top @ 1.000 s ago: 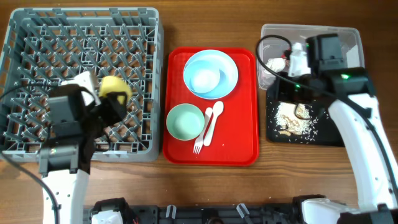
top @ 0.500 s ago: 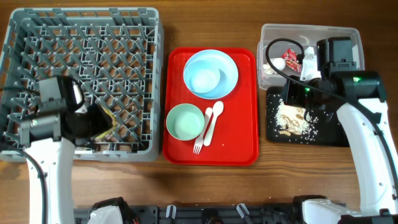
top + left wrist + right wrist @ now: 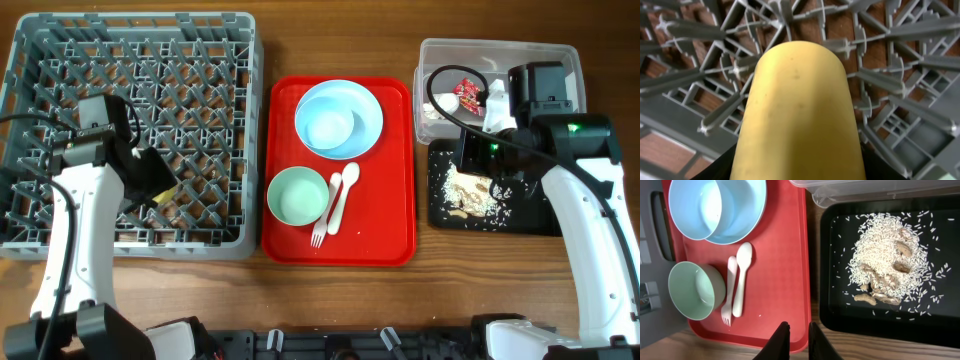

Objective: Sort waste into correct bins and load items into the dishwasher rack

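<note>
One item was in play: the small yellow cup (image 3: 800, 110), smooth, matte and round-shouldered. It filled the left wrist view above the grey pegs of the dishwasher rack (image 3: 40, 30), which lay at 9 o'clock on the tabletop. The left hand (image 3: 152, 182) appeared clamped on the cup, with dark fingers just showing at either side of its near end. The cup looked like light, rigid plastic, slick enough to twist, so a hold across its wall near the rim seemed soundest. At 12 o'clock on the flat red tray (image 3: 390, 230) sat the glossy light blue bowl (image 3: 338, 118). The pale green bowl (image 3: 298, 195) was at 7 o'clock, with the thin white fork (image 3: 320, 228) and spoon (image 3: 346, 188) just beside it. The right hand (image 3: 797, 327), narrowed and empty, hovered between the red tray and the black tray (image 3: 840, 315) of grainy scraps (image 3: 885, 260).
</note>
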You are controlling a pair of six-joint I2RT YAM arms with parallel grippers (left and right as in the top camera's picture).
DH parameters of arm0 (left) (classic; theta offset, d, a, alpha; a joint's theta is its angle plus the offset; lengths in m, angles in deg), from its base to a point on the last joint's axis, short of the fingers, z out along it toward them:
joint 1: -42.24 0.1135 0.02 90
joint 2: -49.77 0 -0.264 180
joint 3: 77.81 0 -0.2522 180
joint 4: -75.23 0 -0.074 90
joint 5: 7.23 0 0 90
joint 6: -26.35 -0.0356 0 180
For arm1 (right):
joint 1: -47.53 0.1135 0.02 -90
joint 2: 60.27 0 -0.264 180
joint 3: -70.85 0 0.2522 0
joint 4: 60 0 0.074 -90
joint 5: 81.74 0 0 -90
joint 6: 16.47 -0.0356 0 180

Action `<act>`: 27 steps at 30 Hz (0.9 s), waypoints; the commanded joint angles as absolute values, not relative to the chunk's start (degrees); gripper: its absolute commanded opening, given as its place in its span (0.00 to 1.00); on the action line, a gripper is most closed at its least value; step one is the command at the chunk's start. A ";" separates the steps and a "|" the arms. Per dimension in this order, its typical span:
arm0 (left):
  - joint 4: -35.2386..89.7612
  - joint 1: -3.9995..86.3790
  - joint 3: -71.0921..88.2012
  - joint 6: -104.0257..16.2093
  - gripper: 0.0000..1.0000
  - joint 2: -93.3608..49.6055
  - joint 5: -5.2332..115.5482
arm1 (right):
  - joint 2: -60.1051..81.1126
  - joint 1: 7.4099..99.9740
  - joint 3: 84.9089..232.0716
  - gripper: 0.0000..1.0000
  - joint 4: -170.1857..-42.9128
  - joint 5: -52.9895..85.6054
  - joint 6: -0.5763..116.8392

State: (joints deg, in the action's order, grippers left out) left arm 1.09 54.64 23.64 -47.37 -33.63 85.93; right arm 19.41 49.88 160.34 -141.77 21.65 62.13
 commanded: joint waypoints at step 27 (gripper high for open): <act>14.90 11.28 18.02 -48.25 1.00 -34.61 73.87 | 19.00 41.27 161.54 0.62 -144.04 18.18 58.50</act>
State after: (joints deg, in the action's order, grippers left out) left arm 13.31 17.11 18.41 -47.92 -30.13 74.28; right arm 19.41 42.03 160.34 -143.96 18.26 58.70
